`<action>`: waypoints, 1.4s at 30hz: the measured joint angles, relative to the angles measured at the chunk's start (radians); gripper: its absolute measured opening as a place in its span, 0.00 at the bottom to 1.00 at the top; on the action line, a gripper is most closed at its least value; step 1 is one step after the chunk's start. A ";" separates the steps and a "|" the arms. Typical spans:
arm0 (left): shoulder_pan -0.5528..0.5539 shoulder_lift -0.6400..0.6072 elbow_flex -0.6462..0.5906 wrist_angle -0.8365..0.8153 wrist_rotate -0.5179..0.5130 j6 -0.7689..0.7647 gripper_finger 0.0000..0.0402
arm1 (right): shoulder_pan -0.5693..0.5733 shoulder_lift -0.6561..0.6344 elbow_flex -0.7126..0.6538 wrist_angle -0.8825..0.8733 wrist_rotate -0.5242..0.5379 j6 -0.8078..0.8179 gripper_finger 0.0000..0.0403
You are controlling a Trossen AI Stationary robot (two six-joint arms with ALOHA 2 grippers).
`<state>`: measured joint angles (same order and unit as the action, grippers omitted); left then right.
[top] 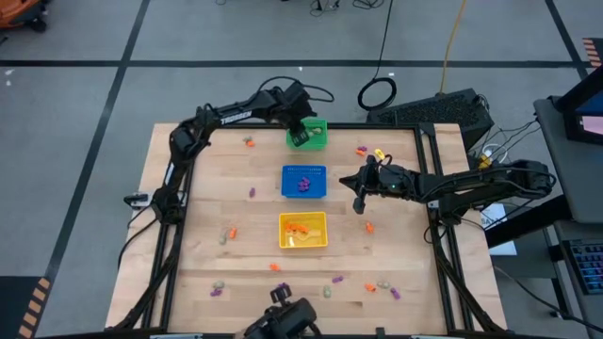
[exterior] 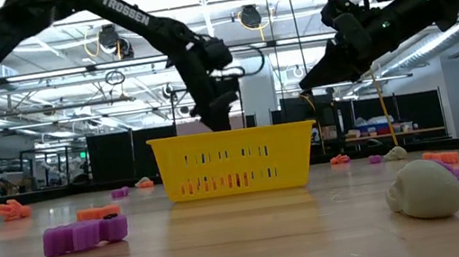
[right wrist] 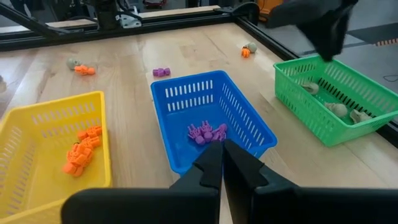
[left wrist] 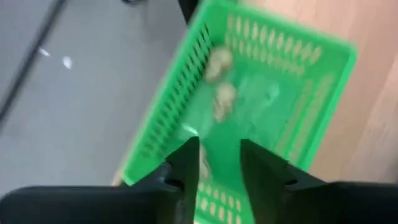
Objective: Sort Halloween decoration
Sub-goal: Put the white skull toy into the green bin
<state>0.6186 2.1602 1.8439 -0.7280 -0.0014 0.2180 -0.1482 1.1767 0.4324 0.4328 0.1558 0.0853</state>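
Note:
The decorations are tiny orange, purple and pale trinkets. Pale ones (left wrist: pixel 217 99) lie in the green basket (top: pixel 315 143), purple ones (right wrist: pixel 208 132) in the blue basket (top: pixel 303 181), and orange ones (right wrist: pixel 81 152) in the yellow basket (top: pixel 302 231). Others are scattered on the table, such as a purple one (exterior: pixel 86 234) and a pale skull (exterior: pixel 425 188). My left gripper (left wrist: pixel 217 146) hangs open above the green basket and holds nothing. My right gripper (right wrist: pixel 221 146) is shut, raised above the table just right of the blue basket (right wrist: pixel 211 118), and nothing shows between its fingers.
The three baskets stand in a row down the table's middle, green farthest and yellow nearest. Loose trinkets (top: pixel 252 192) lie near the far right corner (top: pixel 367 151), left of the baskets and along the near edge (top: pixel 383 284). A black frame (top: pixel 426 169) borders the table.

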 joint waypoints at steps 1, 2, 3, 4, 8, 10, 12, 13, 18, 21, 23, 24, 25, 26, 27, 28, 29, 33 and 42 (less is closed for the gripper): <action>-0.005 -0.012 -0.010 0.025 0.000 0.000 0.22 | 0.000 0.000 0.000 -0.002 0.000 0.000 0.00; -0.012 -0.023 -0.021 0.037 0.000 0.000 0.19 | 0.000 0.000 0.000 -0.004 0.000 0.000 0.00; -0.021 -0.031 -0.030 0.054 0.001 0.000 0.15 | 0.000 0.000 0.000 -0.005 0.000 0.000 0.00; -0.031 -0.042 -0.042 0.090 0.001 0.000 0.12 | 0.000 0.000 0.000 -0.007 0.000 0.000 0.00; -0.062 -0.102 -0.140 0.233 0.003 -0.002 0.01 | 0.001 0.000 0.000 -0.021 0.002 0.000 0.00; -0.075 -0.141 -0.209 0.282 0.003 -0.002 0.02 | 0.002 0.000 0.000 -0.021 0.004 0.000 0.00; -0.089 -0.185 -0.287 0.370 0.000 -0.002 0.02 | 0.004 0.000 0.000 -0.018 0.004 0.000 0.00; -0.095 -0.214 -0.335 0.409 0.000 -0.002 0.02 | 0.007 0.000 0.000 -0.016 0.004 0.000 0.00; -0.127 -0.352 -0.588 0.631 -0.001 -0.050 0.02 | 0.026 0.000 0.000 -0.013 0.004 -0.002 0.00; -0.153 -0.447 -0.748 0.783 -0.006 -0.056 0.02 | 0.042 0.000 0.000 -0.018 0.005 0.013 0.00; -0.177 -0.507 -0.847 0.900 -0.007 -0.076 0.02 | 0.060 0.000 0.000 -0.023 0.004 0.024 0.00; -0.188 -0.536 -0.899 0.945 -0.007 -0.083 0.02 | 0.071 0.000 0.000 -0.026 0.004 0.029 0.00; -0.201 -0.565 -0.950 0.986 -0.007 -0.088 0.02 | 0.082 0.000 0.000 -0.026 0.004 0.032 0.00; -0.213 -0.590 -0.995 1.038 -0.007 -0.090 0.02 | 0.093 0.000 0.000 -0.026 0.004 0.036 0.00; -0.226 -0.613 -1.040 1.095 -0.007 -0.093 0.02 | 0.105 0.000 0.000 -0.026 0.004 0.046 0.00; -0.238 -0.639 -1.088 1.144 -0.007 -0.102 0.02 | 0.115 0.000 0.000 -0.026 0.005 0.059 0.00; -0.251 -0.661 -1.131 1.188 -0.007 -0.107 0.02 | 0.126 0.000 0.000 -0.026 0.007 0.072 0.00; -0.308 -0.716 -1.286 1.350 -0.007 -0.108 0.02 | 0.169 0.000 0.000 -0.034 0.084 0.128 0.00; -0.433 -0.746 -1.502 1.624 -0.007 -0.108 0.03 | 0.203 0.000 0.099 -0.294 0.139 0.192 0.00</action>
<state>0.1855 1.4140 0.3423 0.8956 -0.0086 0.1104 0.0544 1.1770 0.5311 0.1393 0.2951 0.2771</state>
